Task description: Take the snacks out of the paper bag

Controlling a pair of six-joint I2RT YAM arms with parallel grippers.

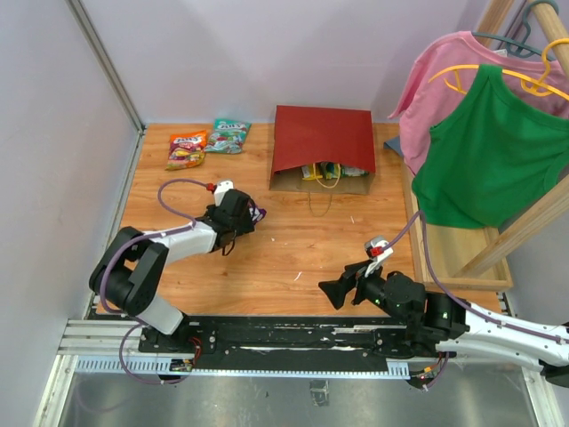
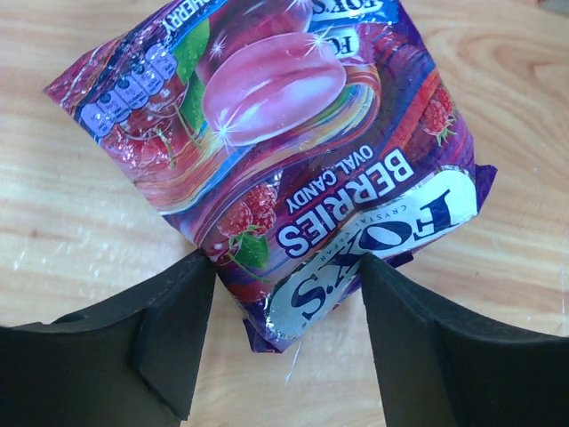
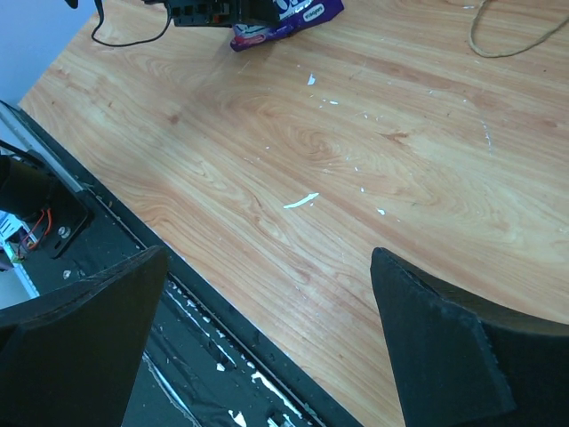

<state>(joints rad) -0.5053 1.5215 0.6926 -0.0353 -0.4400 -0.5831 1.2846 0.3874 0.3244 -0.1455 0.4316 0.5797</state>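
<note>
The dark red paper bag (image 1: 322,138) lies flat at the back of the table, its mouth facing me, with several snacks (image 1: 331,171) showing inside. An orange packet (image 1: 188,149) and a teal packet (image 1: 228,135) lie at the back left. A purple candy packet (image 2: 284,142) lies flat on the wood. My left gripper (image 2: 284,267) is open, with the packet's near corner between its fingertips (image 2: 182,311). It also shows in the top view (image 1: 244,213). My right gripper (image 3: 267,258) is open and empty over the table's near edge (image 1: 342,289).
A pink shirt (image 1: 436,71) and a green shirt (image 1: 489,151) hang on a wooden rack (image 1: 524,222) at the right. A pale grey wall runs along the left. The bag's twisted handle (image 3: 516,36) lies on the wood. A black rail (image 1: 293,334) borders the near edge.
</note>
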